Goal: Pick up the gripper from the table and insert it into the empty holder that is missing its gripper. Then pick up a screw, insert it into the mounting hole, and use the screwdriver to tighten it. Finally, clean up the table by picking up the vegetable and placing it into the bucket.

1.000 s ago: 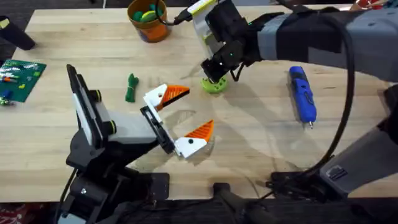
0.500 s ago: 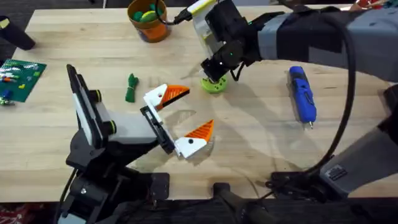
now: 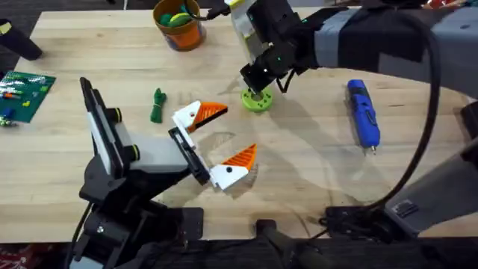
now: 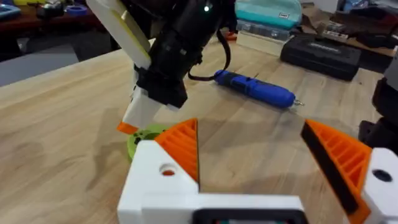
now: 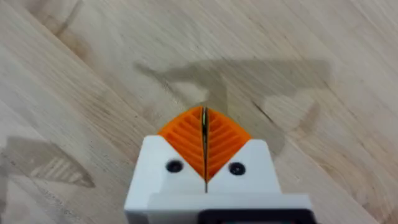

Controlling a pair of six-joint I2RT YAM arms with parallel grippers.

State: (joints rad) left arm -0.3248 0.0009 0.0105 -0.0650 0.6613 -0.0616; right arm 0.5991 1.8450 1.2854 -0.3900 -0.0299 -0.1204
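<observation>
Overhead showed my right gripper (image 3: 256, 93), pads pressed together, had drifted slightly bucketward above the lime-green round piece (image 3: 256, 101), while my spread left gripper (image 3: 213, 142) idled beside the vegetable (image 3: 157, 105), untouched.

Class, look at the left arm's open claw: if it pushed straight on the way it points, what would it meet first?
Probably the lime-green round piece under the right claw; depth is uncertain.
</observation>
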